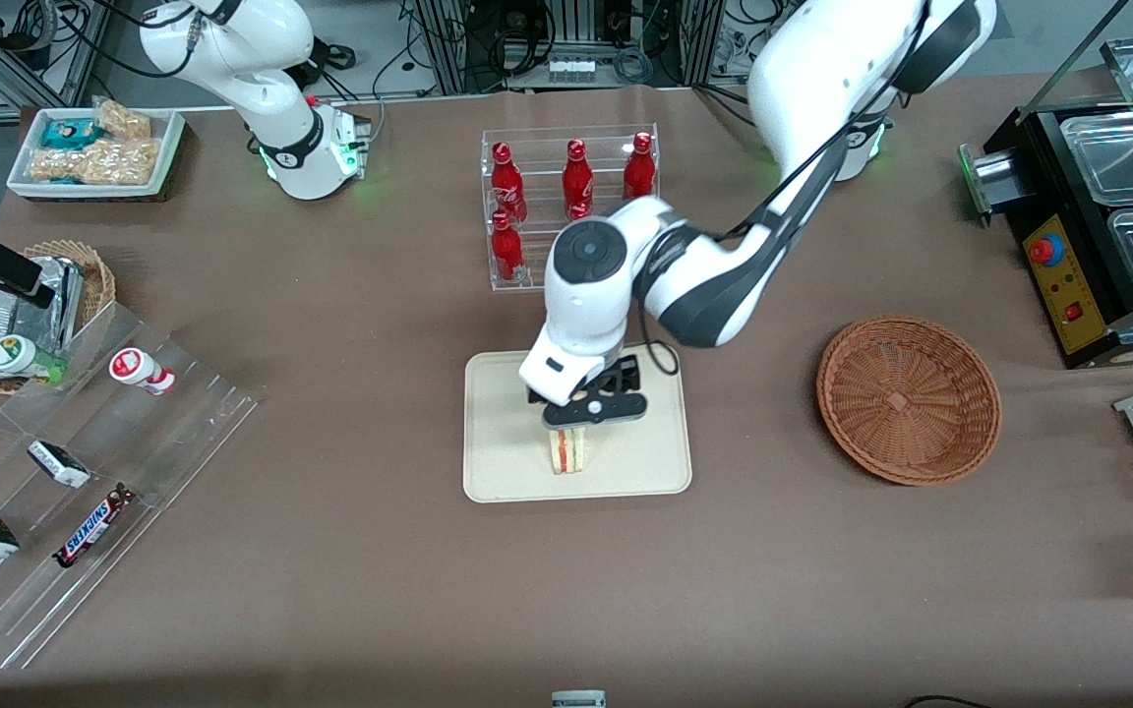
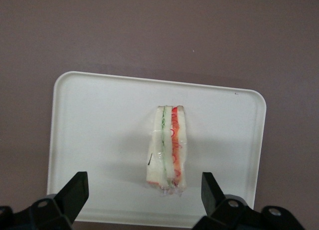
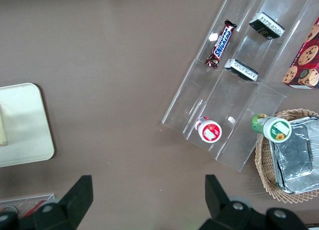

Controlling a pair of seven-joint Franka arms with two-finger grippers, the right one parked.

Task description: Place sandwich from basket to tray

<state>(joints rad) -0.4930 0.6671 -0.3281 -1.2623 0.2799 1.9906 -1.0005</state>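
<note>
The sandwich [image 1: 567, 450] [image 2: 168, 145] rests on the cream tray [image 1: 507, 462] [image 2: 99, 120], near the middle of the tray. Its red and green filling layers show at the cut side. My left gripper [image 1: 586, 413] [image 2: 143, 182] hovers high above it and is open. Its black fingertips [image 2: 76, 187] stand wide apart above the sandwich without touching it. The reddish-brown woven basket [image 1: 909, 398] lies beside the tray, toward the working arm's end of the table, with nothing in it.
A clear rack of red bottles [image 1: 571, 197] stands farther from the front camera than the tray. A stepped acrylic rack with snacks [image 1: 85, 472] and a tan basket of foil packets [image 1: 35, 305] lie toward the parked arm's end. A black appliance [image 1: 1088, 226] sits past the basket.
</note>
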